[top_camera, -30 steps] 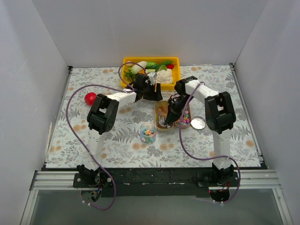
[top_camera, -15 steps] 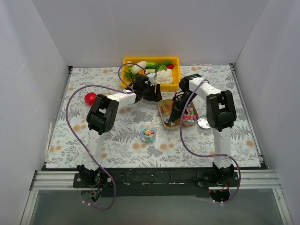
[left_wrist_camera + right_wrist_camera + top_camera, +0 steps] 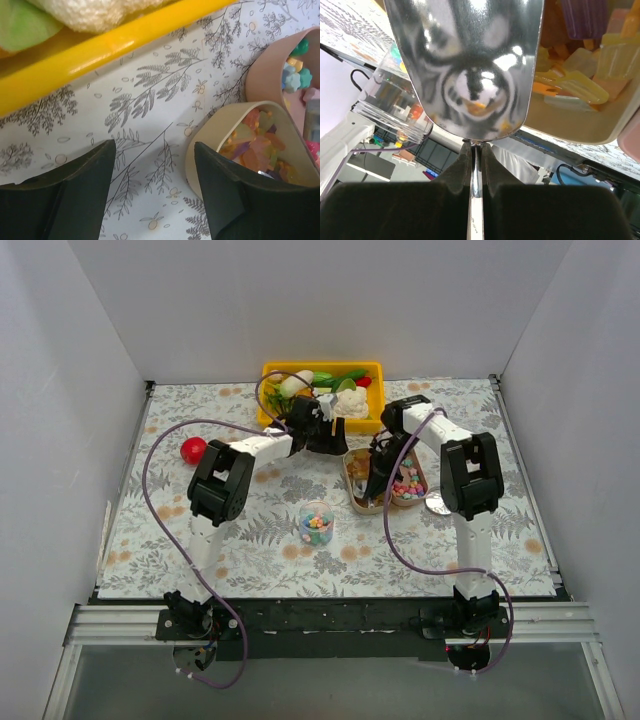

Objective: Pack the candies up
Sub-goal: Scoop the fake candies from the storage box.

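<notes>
Two tan oval bowls stand side by side. The left bowl holds orange-tan candies. The right bowl holds pastel candies. A clear jar part-filled with pastel candies stands nearer, alone; it also shows in the right wrist view. My right gripper is shut on the handle of a metal scoop, its bowl at the near edge of the orange-tan bowl. My left gripper is open and empty over the cloth, between the yellow bin and the orange-tan bowl.
A yellow bin of toy vegetables sits at the back; its rim is close to my left fingers. A red ball lies at the left. A round metal lid peeks out by the right bowl.
Both bowls have slid right and a little farther back, now touching the lid. My right gripper with the scoop moved with them. The left arm has barely moved.
</notes>
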Robot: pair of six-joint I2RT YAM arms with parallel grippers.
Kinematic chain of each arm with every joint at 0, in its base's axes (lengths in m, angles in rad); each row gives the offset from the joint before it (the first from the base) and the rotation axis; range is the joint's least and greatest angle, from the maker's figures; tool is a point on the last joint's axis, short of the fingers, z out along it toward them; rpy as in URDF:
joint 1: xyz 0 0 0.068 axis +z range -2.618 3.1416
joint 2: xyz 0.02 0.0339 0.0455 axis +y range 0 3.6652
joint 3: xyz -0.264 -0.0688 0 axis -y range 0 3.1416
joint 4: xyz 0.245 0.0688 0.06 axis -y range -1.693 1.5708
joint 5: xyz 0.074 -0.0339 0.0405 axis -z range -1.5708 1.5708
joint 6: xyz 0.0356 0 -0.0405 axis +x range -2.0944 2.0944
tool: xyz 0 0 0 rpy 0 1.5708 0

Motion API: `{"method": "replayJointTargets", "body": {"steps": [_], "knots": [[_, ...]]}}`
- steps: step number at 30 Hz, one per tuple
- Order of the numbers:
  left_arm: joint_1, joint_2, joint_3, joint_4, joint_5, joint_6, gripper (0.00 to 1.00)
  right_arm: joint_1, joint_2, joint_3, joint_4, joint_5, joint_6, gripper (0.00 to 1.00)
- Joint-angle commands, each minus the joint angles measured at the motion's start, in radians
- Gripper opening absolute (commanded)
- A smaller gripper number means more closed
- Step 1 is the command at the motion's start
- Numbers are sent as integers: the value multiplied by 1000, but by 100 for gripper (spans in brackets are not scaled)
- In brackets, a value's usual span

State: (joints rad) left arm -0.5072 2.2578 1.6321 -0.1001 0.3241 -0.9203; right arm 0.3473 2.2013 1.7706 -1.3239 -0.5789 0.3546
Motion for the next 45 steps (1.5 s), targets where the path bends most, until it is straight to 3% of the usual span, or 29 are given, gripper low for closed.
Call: {"method": "replayJointTargets", "body": {"steps": [1,7,24,45], "knots": [[-13,67,121,-88,32,-21,66,-14,-58,-81,12,93,12,1],[-28,147,238,-121,62,-23,67,-14,-65,-106,12,102,3,1],[-100,151,172,-124,156,90,57,-22,55,69,11,182,-45,1],[-105,129,167,-112,148,55,56,35,135,150,15,519,-55,1]]}}
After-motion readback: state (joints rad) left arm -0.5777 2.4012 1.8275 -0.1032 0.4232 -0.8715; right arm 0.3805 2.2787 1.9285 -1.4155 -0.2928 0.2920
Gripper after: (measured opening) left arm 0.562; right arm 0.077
